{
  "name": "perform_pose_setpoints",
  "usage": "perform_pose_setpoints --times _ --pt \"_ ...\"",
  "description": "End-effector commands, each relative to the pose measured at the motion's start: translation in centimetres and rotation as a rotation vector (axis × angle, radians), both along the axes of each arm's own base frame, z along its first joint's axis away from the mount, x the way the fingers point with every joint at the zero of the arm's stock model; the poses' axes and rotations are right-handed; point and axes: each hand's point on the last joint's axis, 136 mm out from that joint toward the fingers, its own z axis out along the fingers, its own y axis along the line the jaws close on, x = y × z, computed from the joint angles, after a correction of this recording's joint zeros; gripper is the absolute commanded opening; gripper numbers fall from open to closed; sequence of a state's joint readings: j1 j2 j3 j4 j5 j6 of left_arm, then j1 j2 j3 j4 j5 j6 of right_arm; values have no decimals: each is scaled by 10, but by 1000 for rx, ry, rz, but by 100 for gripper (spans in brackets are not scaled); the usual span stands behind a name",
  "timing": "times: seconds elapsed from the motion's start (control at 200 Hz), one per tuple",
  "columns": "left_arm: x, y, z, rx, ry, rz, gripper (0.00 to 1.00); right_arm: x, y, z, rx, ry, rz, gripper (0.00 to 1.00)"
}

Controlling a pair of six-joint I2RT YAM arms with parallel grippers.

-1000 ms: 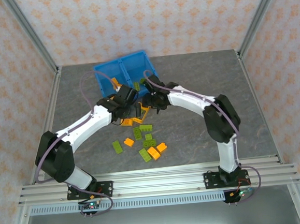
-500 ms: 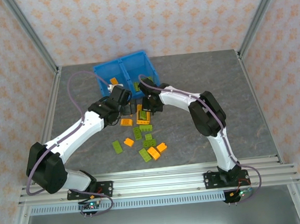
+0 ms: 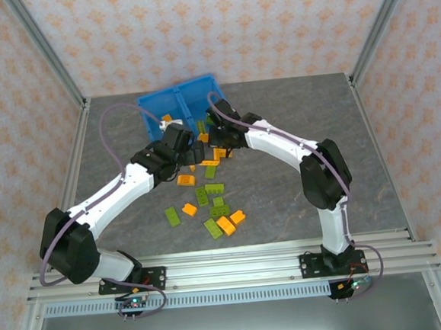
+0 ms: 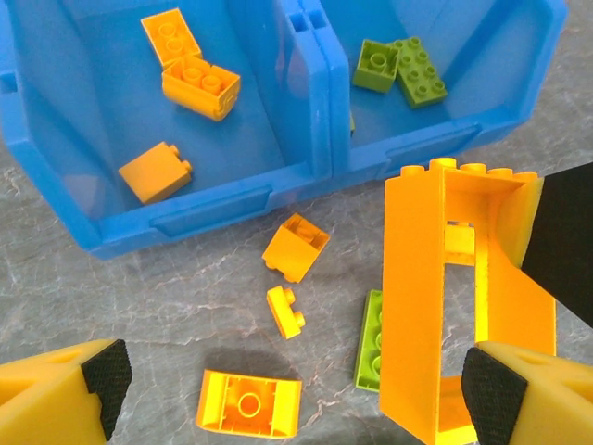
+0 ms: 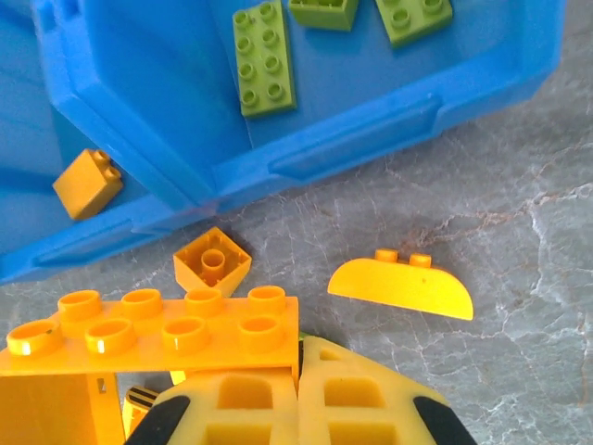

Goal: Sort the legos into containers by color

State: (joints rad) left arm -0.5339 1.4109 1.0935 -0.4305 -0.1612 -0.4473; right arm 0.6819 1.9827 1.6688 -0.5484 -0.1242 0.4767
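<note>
Now my right claw (image 5: 296,357) has snapped shut on the big orange arch brick (image 4: 435,278) and lifted it just in front of the blue bin (image 4: 306,93). My left claw (image 4: 296,380) is wide and empty. Orange side next, I think.

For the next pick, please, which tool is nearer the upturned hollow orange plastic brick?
Left: the brick lies between the left tool's open fingers; the right tool is beyond the tall orange arch.

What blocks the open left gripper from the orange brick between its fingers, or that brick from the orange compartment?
Nothing visible between the left gripper and the orange brick. Toward the orange compartment, two smaller orange bricks lie on the table, then the bin's front wall rises.
</note>
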Motion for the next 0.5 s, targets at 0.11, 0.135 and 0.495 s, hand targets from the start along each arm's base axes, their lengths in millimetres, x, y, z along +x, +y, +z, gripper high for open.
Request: perform_pose_setpoints --times 0.11,0.135,0.495 --pt "-6 10 36 -56 -158 7 95 41 -11 60 -80 -271 -28 4" --pt "-7 11 38 -55 -167 4 95 48 -10 63 -103 -297 -24 4" --pt "-44 71 72 -18 -272 214 98 94 82 79 61 -333 168 4"
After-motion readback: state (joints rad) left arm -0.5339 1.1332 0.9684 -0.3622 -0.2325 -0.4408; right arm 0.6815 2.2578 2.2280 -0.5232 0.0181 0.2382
